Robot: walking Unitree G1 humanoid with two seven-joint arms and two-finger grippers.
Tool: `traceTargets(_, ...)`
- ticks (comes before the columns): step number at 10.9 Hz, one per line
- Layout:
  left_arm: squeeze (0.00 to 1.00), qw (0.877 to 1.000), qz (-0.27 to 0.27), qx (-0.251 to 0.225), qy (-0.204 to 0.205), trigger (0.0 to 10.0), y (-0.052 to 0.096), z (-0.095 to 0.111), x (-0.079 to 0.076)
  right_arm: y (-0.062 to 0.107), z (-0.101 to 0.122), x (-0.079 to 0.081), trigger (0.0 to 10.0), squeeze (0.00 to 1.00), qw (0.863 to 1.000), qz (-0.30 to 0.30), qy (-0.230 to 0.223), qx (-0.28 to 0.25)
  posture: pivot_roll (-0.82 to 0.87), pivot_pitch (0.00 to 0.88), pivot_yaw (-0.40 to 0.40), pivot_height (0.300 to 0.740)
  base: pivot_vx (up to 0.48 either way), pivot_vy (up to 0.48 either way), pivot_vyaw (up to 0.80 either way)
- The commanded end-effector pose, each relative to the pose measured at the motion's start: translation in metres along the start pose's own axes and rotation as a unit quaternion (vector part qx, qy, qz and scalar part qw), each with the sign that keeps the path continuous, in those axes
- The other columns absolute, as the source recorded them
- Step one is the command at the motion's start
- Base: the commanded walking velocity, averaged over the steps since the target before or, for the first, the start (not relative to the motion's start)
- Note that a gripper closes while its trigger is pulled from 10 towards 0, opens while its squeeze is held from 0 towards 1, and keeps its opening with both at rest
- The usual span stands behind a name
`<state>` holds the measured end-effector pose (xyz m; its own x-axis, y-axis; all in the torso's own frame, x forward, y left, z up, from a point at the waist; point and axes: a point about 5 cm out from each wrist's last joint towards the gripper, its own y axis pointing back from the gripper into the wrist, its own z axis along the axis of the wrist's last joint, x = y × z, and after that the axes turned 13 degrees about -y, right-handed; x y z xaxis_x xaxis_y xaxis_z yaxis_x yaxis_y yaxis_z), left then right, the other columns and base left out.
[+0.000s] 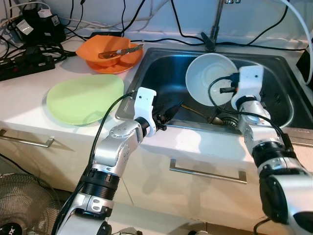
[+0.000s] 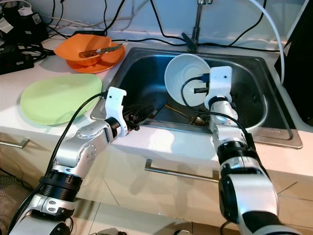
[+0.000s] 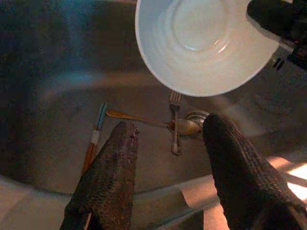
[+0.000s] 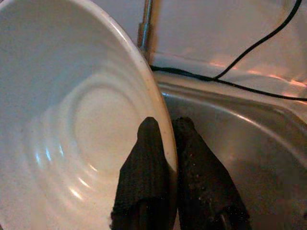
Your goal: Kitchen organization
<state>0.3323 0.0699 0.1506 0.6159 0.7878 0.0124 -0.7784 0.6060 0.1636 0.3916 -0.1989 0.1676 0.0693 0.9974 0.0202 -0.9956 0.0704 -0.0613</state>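
A white bowl [image 1: 209, 78] is held tilted above the steel sink [image 1: 161, 68], its inside facing me. My right gripper [image 4: 165, 132] is shut on the bowl's [image 4: 72, 120] rim, one finger inside and one outside. My left gripper [image 3: 168, 132] stands open at the sink's near-left edge [image 1: 164, 116], nothing between its fingers. On the sink floor lie a fork [image 3: 175, 120], a spoon [image 3: 184, 126] and a pair of chopsticks [image 3: 94, 139].
A light green plate [image 1: 84, 98] lies on the white counter left of the sink. Behind it an orange bowl [image 1: 110, 53] holds cutlery. Power strips and cables [image 1: 29, 49] crowd the back left. The faucet [image 1: 215, 24] rises behind the sink. Drawer handles [image 1: 208, 172] run below.
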Motion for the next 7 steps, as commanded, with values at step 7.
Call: traceTargets(7, 0.00, 1.000, -0.008, 0.018, 0.002, 10.0, 0.005, -0.006, -0.004, -0.003, -0.009, 0.010, 10.0, 0.00, 0.997, 0.023, 0.053, 0.049, 0.04, 0.027, 0.040, 0.740, 0.000, 0.000, 0.00)
